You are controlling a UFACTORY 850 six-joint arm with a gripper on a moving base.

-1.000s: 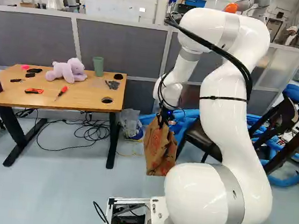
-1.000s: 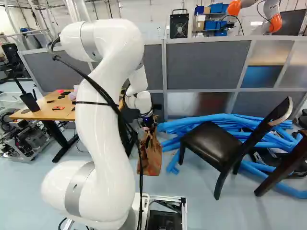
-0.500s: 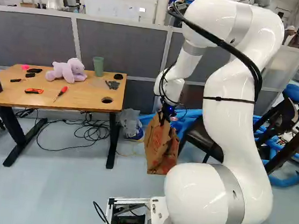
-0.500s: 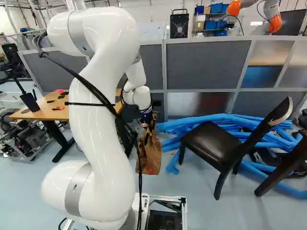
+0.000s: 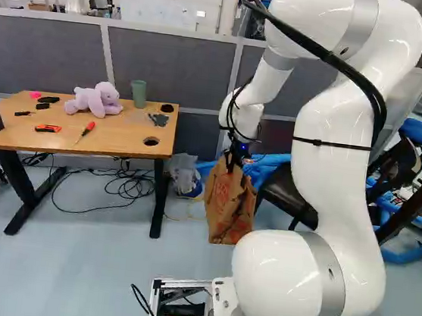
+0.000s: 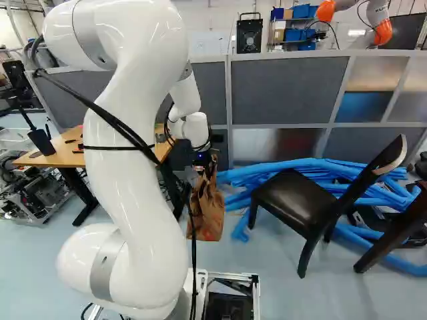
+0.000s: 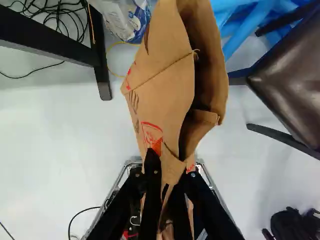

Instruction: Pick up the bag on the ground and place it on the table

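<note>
Elbow first: the arm's [image 5: 324,171] upper part has swung toward two o'clock in the left base view and ten o'clock in the right one, while the base has stayed put. Held in the gripper [image 5: 236,155], the bag [image 5: 229,210] has gone with it, shifting slightly up in both base views. The gripper [image 7: 167,177] has its two fingers closed from both sides on the bag's brown paper, pinching it near the top, with the mouth gaping ahead of them. The bag's foot is poorly seen, but it seems to hang clear of the floor [image 5: 92,266].

In the left base view the table [image 5: 23,136] lies at ten o'clock from the bag, well apart from it. A purple toy [image 5: 95,100] sits on the table, with a green cup [image 5: 139,93] between two and three o'clock from it and a screwdriver [image 5: 86,131] at six. Near the table's leg [image 5: 157,201] is a plastic sack [image 5: 183,176].

In the right base view a chair [image 6: 293,200] stands at three o'clock from the bag, blue tubes [image 6: 273,172] at two, and another robot [image 6: 381,32] farther off at one.
</note>
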